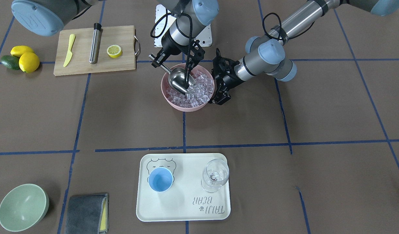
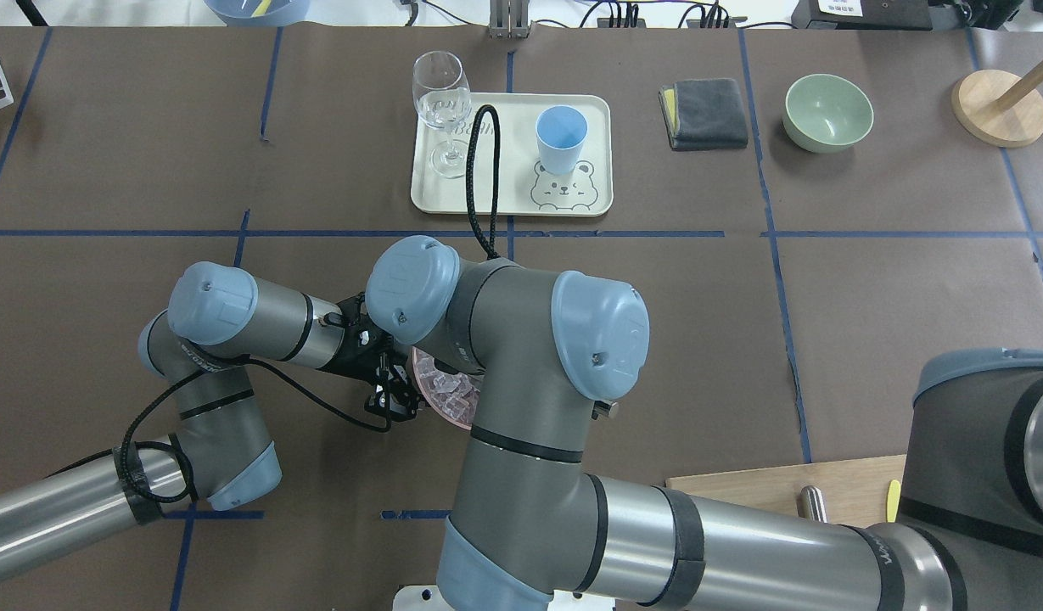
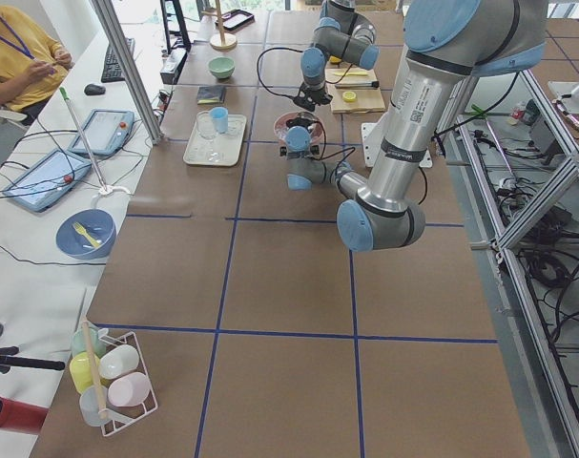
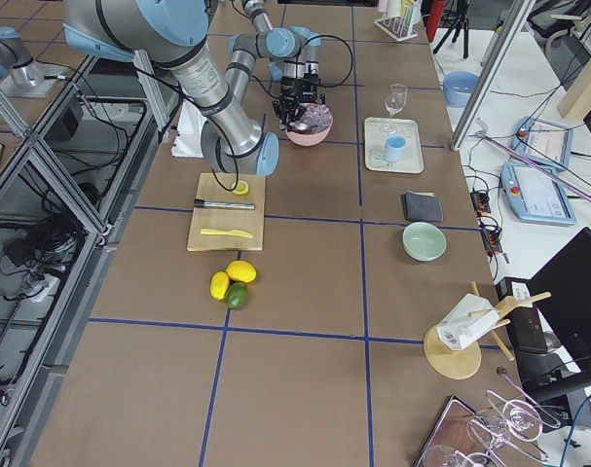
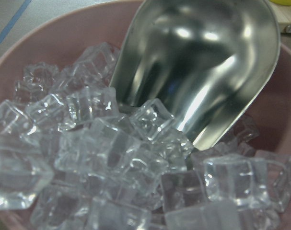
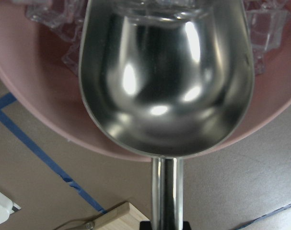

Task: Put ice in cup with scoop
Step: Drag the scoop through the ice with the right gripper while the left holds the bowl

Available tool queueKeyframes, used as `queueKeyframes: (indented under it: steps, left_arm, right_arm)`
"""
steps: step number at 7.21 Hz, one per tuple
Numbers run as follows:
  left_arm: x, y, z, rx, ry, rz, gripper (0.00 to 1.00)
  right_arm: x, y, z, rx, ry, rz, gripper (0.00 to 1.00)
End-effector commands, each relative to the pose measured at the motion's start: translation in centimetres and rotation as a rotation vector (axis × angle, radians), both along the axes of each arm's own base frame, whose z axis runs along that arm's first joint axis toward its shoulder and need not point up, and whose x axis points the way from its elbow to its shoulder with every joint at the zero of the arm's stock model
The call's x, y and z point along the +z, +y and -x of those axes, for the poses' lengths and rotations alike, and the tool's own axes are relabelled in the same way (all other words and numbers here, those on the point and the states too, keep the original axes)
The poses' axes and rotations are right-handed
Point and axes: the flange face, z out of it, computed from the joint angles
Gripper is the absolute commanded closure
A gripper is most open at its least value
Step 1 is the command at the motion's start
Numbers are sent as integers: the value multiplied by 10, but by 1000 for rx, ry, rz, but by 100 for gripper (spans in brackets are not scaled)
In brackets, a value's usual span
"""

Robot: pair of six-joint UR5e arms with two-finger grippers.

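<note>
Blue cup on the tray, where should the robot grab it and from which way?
Probably its round side wall, just below the rim, coming from the robot's right. The cup stands upright and has no handle, and the wine glass stands apart from it toward the other end of the tray.

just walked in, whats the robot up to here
The right hand holds the steel scoop by its handle, with the lip of the trough dug into the ice in the pink bowl. The trough looks empty. The left hand sits at the bowl's rim; whether it grips the rim is unclear. The cup stands empty on the tray beside a wine glass, so no ice has gone in yet.
</note>
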Motion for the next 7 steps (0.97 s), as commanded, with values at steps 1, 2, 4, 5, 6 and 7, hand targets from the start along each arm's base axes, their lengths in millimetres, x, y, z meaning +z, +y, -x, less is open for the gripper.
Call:
queueKeyframes:
  steps: [1,2,4,5,6,7]
  left_arm:
    - [-1,0,0,-2,1,0,0]
    - [-1,0,0,-2,1,0,0]
    - [-1,0,0,-2,0,-1,0]
    - [-1,-1,0,-4,0,-1,0]
    - [-2,-1,-1,-4,1,-2,0]
    - [-2,-2,-2,-4,0,1,0]
  right_arm:
    - [17,6,-16,15,-46,-14,100]
    - [17,7,-19,25,-58,-16,100]
    - [36,5,-12,58,-124,-32,100]
    - [40,4,-11,62,-128,-42,100]
    - [41,4,-11,64,-130,-45,100]
    - [47,4,-9,64,-146,-50,100]
